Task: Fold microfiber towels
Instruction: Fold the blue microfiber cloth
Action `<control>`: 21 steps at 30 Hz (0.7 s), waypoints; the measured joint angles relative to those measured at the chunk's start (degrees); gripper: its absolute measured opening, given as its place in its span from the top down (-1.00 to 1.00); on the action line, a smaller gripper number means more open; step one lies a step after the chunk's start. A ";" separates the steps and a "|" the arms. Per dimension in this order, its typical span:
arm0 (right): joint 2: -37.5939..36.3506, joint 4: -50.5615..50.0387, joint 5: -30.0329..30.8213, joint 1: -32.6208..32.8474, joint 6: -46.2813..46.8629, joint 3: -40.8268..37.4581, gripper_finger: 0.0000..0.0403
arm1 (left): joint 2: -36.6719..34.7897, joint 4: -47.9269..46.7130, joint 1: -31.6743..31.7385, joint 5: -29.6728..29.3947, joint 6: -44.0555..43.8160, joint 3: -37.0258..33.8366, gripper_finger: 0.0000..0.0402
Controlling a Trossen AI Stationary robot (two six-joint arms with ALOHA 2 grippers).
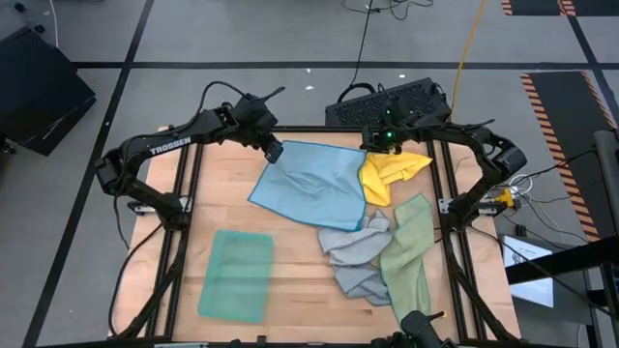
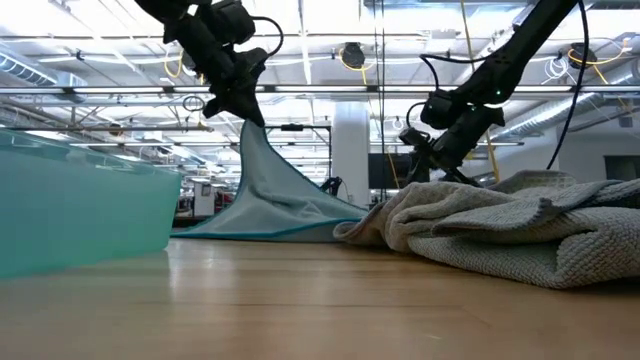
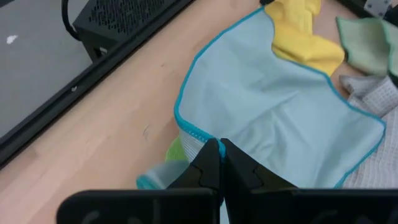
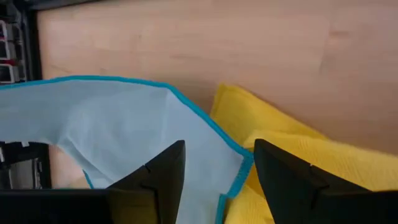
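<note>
Tip for this step: left pincer [image 1: 274, 152] is clamped on the light blue towel [image 1: 314, 184]'s far-left corner mid-worktop, so right pincer [image 4: 217, 171], fingers parted around the far-right corner, should close before lifting evenly.

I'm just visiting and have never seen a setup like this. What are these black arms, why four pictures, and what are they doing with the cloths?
These are two robot arms at a wooden table, each ending in a two-fingered pincer. One picture looks down from above, one looks level across the tabletop, and two come from cameras on the wrists.

The left pincer is shut on a corner of the light blue towel and lifts it off the table. The right pincer is open around another corner of that towel, not yet closed.

Also on the table: a yellow towel, a grey towel, a pale sage green towel, and a teal green plastic bin.
</note>
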 joint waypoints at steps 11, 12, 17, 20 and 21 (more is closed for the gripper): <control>-0.02 -1.64 1.80 2.71 -3.63 0.00 0.09 | 0.00 -2.26 0.00 -0.04 3.98 0.02 0.98; -0.02 -1.61 1.80 2.99 -3.64 -0.03 0.09 | 0.00 -2.28 0.00 -0.04 4.46 0.02 0.98; -0.02 -1.49 1.73 4.47 -3.47 -0.04 0.09 | 0.00 -2.28 0.00 0.41 4.90 0.02 0.98; -0.02 -1.48 1.85 5.05 -3.46 -0.04 0.09 | 0.00 -2.28 0.00 0.52 4.36 0.02 0.98; -0.02 -1.52 1.86 5.17 -3.46 -0.04 0.09 | 0.00 -2.27 0.00 0.52 4.15 0.02 0.98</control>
